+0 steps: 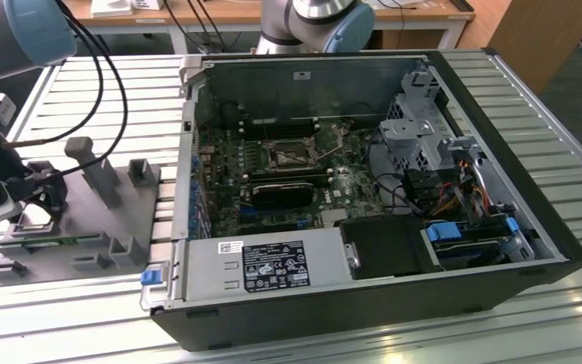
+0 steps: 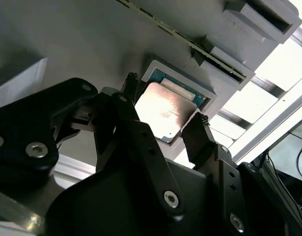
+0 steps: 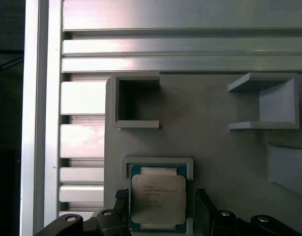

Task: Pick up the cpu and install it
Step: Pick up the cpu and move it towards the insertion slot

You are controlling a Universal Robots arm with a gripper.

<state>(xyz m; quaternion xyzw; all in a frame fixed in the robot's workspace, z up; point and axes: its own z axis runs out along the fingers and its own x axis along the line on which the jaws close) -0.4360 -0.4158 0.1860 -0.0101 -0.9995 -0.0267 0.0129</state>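
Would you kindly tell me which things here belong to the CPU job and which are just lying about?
Job: cpu, end effector straddling it, grey tray holding it, motherboard socket.
Lying about: power supply, drive cage, empty tray holders, slatted table.

cpu (image 3: 158,199): near edge cut off by frame in first wrist view; in second wrist view one corner hid behind a finger (image 2: 200,137). Most of gripper (image 3: 161,195) body out of frame in first wrist view; whether fingers touch cpu, can't tell. Exterior view: gripper cut by view's left edge, covers pt of grey tray (image 1: 119,220); cpu there too small to make out. socket (image 1: 291,157) on mobo (image 1: 225,155): latch state too small to tell. arm (image 1: 13,30) cut at top-left corner.
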